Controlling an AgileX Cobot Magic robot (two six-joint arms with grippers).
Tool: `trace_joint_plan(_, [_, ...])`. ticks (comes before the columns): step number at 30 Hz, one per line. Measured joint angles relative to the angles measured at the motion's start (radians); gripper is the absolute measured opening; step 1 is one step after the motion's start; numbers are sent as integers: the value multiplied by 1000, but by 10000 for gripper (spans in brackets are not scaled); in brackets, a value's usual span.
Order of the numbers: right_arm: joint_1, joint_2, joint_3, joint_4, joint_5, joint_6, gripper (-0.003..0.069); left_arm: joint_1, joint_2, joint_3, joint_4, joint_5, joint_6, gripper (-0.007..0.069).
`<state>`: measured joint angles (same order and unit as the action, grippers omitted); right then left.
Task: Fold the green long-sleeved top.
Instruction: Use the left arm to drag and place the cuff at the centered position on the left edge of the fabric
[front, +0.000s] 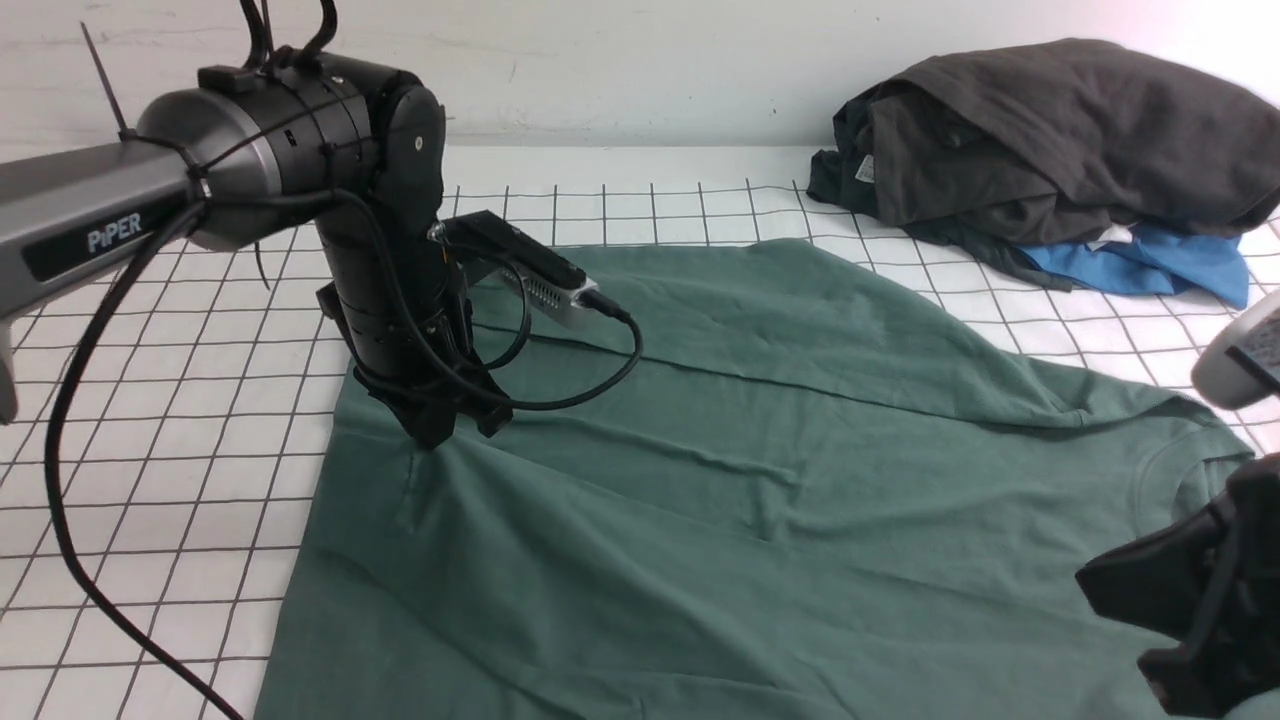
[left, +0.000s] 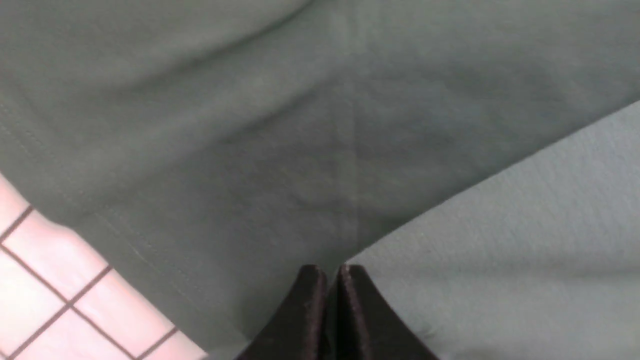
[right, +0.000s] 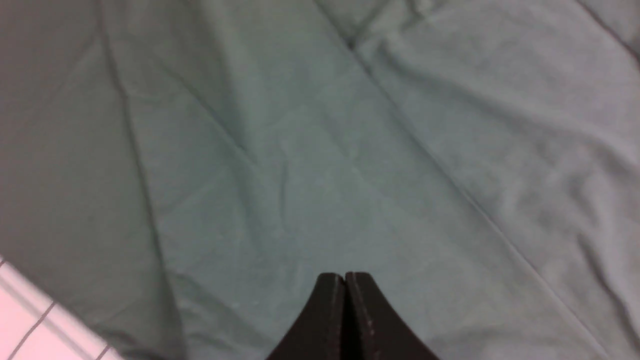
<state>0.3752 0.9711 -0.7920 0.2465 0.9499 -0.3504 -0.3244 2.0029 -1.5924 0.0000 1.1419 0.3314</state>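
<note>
So the green top (front: 750, 450) is spread out pretty flat across the middle of the bench (front: 180, 420), the white one with the black grid lines. It's got a few long creases running across it, and its neck hole sits over on the right side. One edge runs along the grid on the left.

The left fingers (left: 305, 310) are pressed tight together and pointing straight down onto the cloth near that left edge. The fabric puckers a little right where they touch. They've got a bit of cloth pinched, not just resting on it.

The right fingers (right: 327, 310) are closed up too, with nothing between them, hanging over the top near the neck end.

Back right corner of the bench has a heap of dark grey clothes (front: 1050, 130) with something bright blue (front: 1150, 265) poking out underneath, well apart from the top.
</note>
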Motion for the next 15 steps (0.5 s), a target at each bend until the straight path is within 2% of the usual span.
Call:
trace_joint_plan(2, [0, 14, -2, -36, -5, 34, -15, 5, 14, -1, 0, -11, 0, 24])
trace_joint_plan(5, [0, 74, -48, -108, -2, 97, -15, 8, 32, -5, 0, -46, -8, 109])
trace_joint_plan(8, [0, 141, -119, -140, -1, 119, -15, 17, 34, -42, 6, -51, -63, 232])
trace_joint_plan(9, [0, 151, -131, -143, -1, 119, -15, 19, 34, -50, 6, -53, -67, 241])
trace_joint_plan(10, [0, 184, -168, -152, -1, 124, -15, 29, 34, -77, 0, -53, -94, 303])
trace_joint_plan(11, [0, 195, -181, -155, -1, 125, -15, 33, 34, -87, 0, -55, -100, 320])
trace_joint_plan(12, [0, 249, -237, -161, -1, 125, -15, 61, 35, -136, 0, -61, -117, 388])
trace_joint_plan(15, [0, 301, -298, -162, -1, 125, -15, 97, 44, -184, -28, -80, -125, 444])
